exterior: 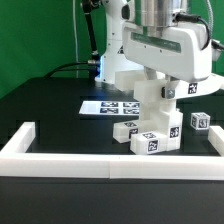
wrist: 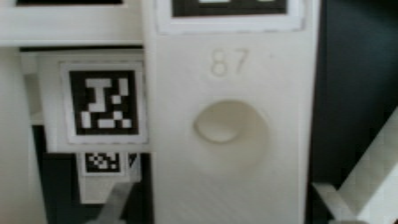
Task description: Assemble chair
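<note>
Impossible to say from either view whether clamped or merely straddling, as to the gripper (exterior: 161, 88): jaws partly apart, neither wide nor closed, with the long slab (wrist: 231, 190) of the chair (exterior: 150, 128) lying level between them. No clear sight of fingertips touching plastic in the wrist view, so no call on contact.

Directly beneath the fingers: the half-built chair, a stack of white tagged blocks on the black table (exterior: 40, 115), level slab above it in the gap. Just beside the slab in the wrist view, at least 2 tagged blocks (wrist: 98, 100). Beyond the fingers, the marker board (exterior: 110, 106), lying flat. Off to the exterior view's right of the fingers, 1 loose tagged cube (exterior: 200, 121), well apart. Nearer the camera than the fingers, the long white wall (exterior: 100, 160).

Probably rigid, light, hard plastic: no give under pressure, smooth and rather slippery on the flat faces. Best taken squarely across the slab's 2 narrow sides, clear of the round dimple (wrist: 228, 122), to avoid twisting. Likely top-heavy as stacked and easy to topple with a sideways nudge; worth pressing gently and keeping straight.
</note>
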Robot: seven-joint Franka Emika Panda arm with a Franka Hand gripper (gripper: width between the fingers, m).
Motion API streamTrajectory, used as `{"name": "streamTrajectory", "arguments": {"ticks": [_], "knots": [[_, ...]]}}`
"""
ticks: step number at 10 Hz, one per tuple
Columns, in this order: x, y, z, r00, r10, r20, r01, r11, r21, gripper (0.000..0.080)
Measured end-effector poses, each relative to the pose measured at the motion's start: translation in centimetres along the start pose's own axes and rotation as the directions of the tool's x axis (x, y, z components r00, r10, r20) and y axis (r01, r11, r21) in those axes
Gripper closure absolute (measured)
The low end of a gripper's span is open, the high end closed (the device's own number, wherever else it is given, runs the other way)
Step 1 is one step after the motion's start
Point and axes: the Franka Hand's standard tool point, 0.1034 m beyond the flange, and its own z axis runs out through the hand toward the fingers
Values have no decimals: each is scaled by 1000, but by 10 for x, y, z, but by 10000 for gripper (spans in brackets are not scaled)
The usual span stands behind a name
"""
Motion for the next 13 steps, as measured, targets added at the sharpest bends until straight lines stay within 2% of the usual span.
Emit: {"name": "streamTrajectory", "arguments": {"ticks": [9, 13], "knots": [[10, -3, 26, 998, -46, -51, 47, 999, 15, 509], [12, -3, 26, 996, -67, -57, 68, 997, 19, 509]]}}
